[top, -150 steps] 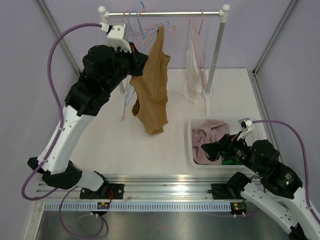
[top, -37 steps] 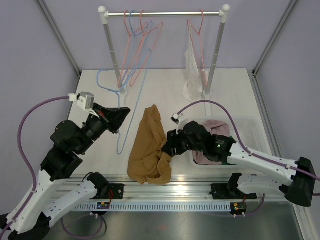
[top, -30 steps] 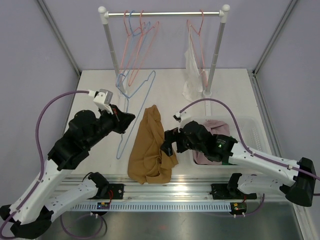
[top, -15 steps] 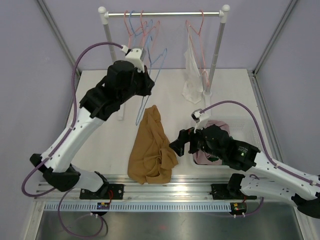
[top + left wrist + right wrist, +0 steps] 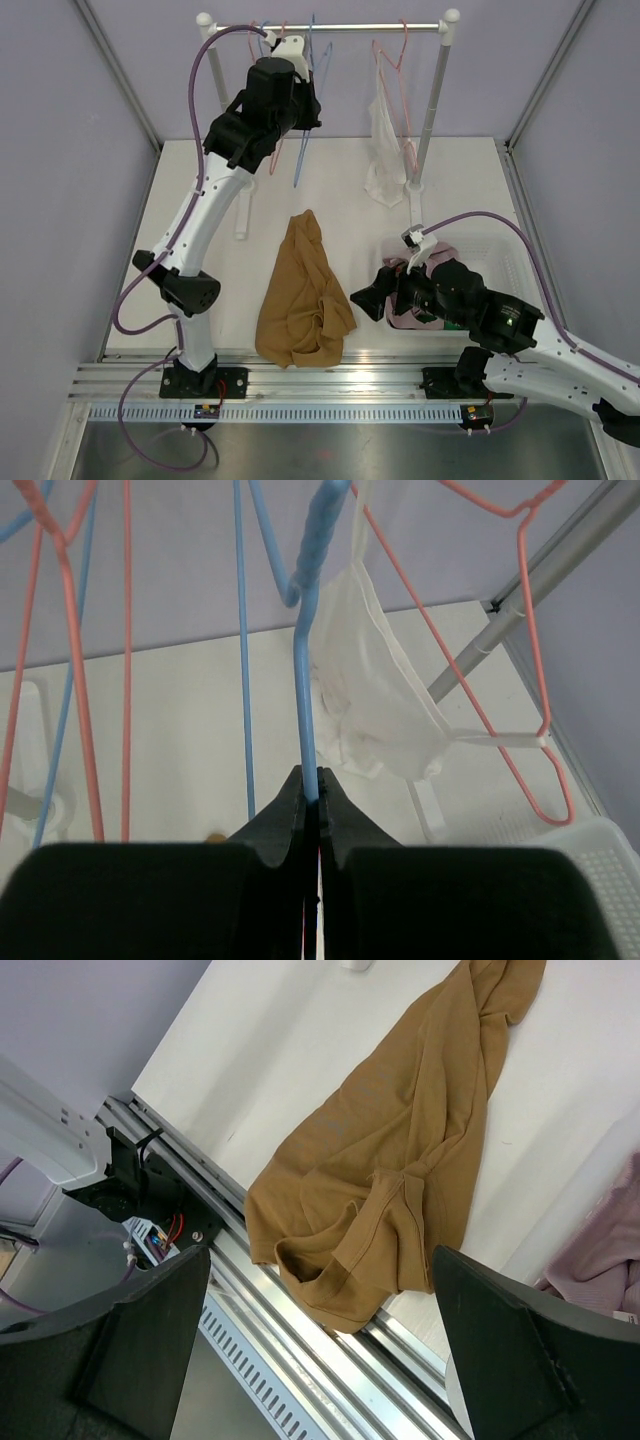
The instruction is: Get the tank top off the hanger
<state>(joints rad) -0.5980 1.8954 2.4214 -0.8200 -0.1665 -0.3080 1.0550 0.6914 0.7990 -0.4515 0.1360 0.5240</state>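
Observation:
The brown tank top [image 5: 300,300] lies crumpled on the table near the front rail, off any hanger; it also shows in the right wrist view [image 5: 400,1160]. My left gripper [image 5: 305,105] is up at the clothes rail, shut on a bare blue hanger [image 5: 308,695], whose wire runs up between the jaws. My right gripper [image 5: 368,303] is open and empty, hovering just right of the tank top, its fingers [image 5: 520,1350] wide apart.
The clothes rail [image 5: 330,27] holds several pink and blue hangers [image 5: 262,50] and a white garment [image 5: 385,150] on a pink hanger. A white basket [image 5: 500,262] with pink clothes stands at the right. The metal front rail [image 5: 320,375] runs along the table's near edge.
My left arm has moved the blue hanger back to the rail. My right gripper has let go of the tank top and drawn back to the right.

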